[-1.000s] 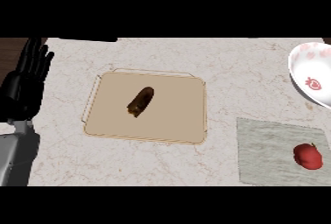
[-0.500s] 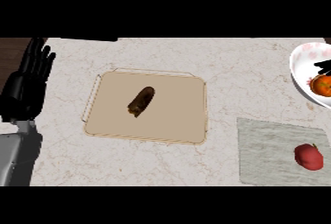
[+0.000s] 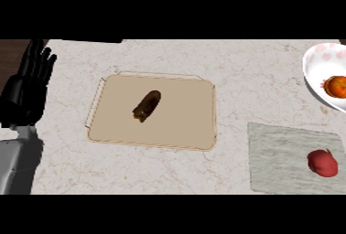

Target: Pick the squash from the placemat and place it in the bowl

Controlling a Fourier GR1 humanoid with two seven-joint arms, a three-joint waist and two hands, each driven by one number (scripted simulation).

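Note:
A small orange squash (image 3: pixel 336 87) lies inside the white bowl (image 3: pixel 316 64) with pink marks, at the right edge. No hand touches it. My left hand (image 3: pixel 27 87) rests at the left edge with its fingers straight and pointing up, holding nothing. My right hand shows nowhere. The grey placemat (image 3: pixel 283 160) lies at the lower right with a red round fruit (image 3: pixel 323 162) on its right part.
A beige board (image 3: pixel 182 130) with a raised rim lies in the middle of the counter, with a dark brown oblong item (image 3: pixel 147 105) on it. The pale marbled counter runs between the board and the placemat. A dark strip borders the far left.
One second ago the bowl held no squash. Half a second ago dark fingers showed at the orange squash in the bowl. Now the squash lies there alone and the right hand is gone.

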